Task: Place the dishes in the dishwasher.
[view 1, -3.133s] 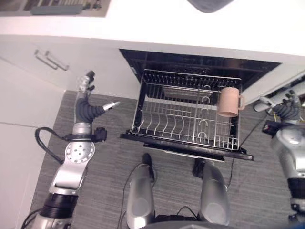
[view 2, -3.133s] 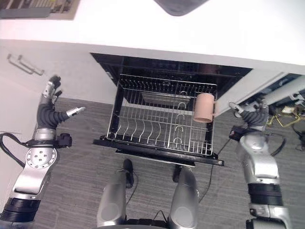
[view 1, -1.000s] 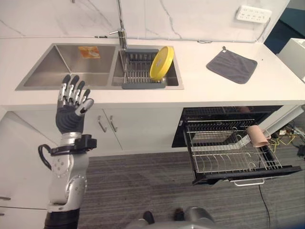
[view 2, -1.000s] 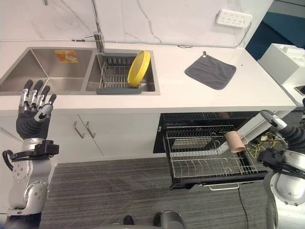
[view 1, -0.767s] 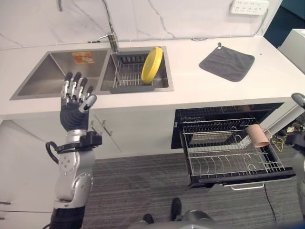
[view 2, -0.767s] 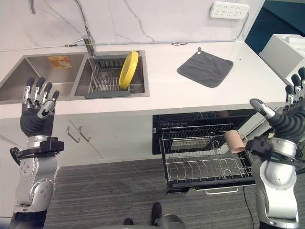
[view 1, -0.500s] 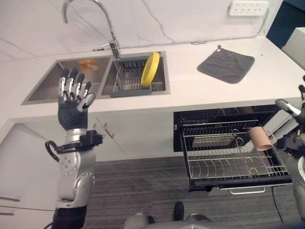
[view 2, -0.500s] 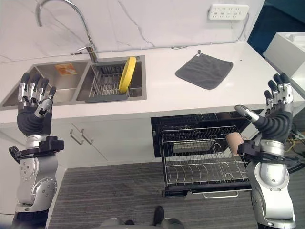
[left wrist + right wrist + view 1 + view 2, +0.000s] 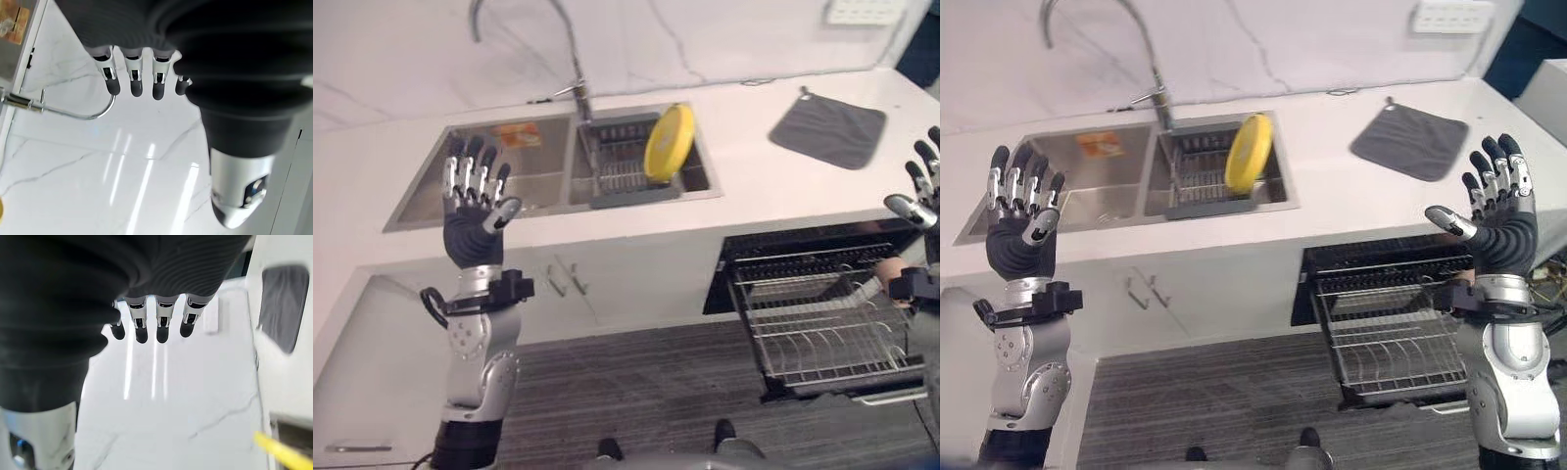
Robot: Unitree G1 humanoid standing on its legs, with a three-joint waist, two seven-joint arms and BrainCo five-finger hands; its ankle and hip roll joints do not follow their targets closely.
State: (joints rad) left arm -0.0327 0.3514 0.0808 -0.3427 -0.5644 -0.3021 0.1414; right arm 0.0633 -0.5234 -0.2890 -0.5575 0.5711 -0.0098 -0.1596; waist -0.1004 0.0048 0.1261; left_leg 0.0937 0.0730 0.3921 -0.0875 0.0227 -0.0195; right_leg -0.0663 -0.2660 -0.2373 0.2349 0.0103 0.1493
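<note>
A yellow plate stands on edge in a wire drying rack in the sink's right basin. Below the counter, the dishwasher's lower rack is pulled out. A pink mug sits at its far right side, partly hidden by my right arm. My left hand is raised in front of the left basin, open and holding nothing, its fingers straight. My right hand is also raised and open over the dishwasher's right end, its fingers straight.
A steel double sink with a tall curved faucet is set in the white counter. A grey cloth lies on the counter to the right. White cupboard doors with handles stand under the sink.
The camera has shifted, moving the sink toward the middle of the picture. My right hand has risen further into view, open. My left hand stays raised and open.
</note>
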